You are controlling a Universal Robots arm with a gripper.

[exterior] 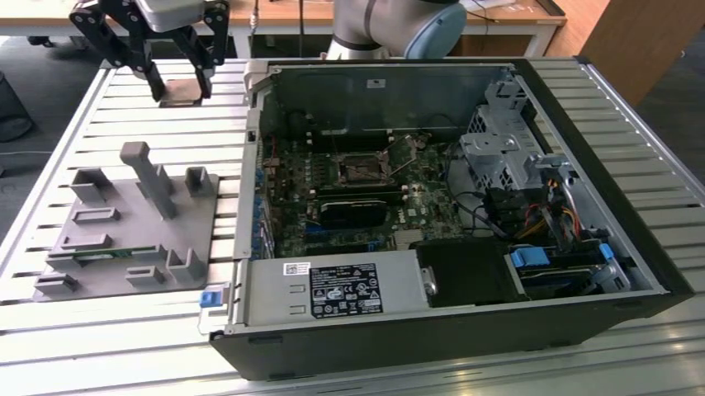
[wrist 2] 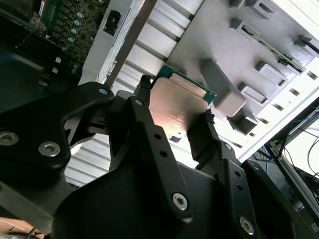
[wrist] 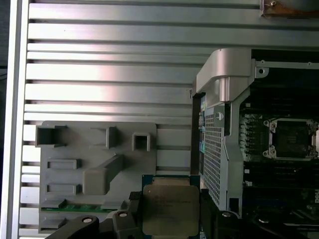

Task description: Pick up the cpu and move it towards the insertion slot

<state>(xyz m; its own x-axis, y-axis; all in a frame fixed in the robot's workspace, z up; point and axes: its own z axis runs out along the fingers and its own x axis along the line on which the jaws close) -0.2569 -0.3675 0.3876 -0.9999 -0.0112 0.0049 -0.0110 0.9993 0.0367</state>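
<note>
Exterior view: the slatted surface [exterior: 132,115] carries the open computer case [exterior: 617,247]. The insertion slot [exterior: 361,167] lies inside it. Outside the case, the gripper [wrist 2: 177,117] is clamped on the cpu [wrist 2: 179,102], gripped by opposite edges; it is judged light, stiff and fragile.

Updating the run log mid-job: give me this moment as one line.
claw: shut on chip | chip: lifted, above slatted table, beside gray tray | socket: open, empty | position: outside computer case
</note>
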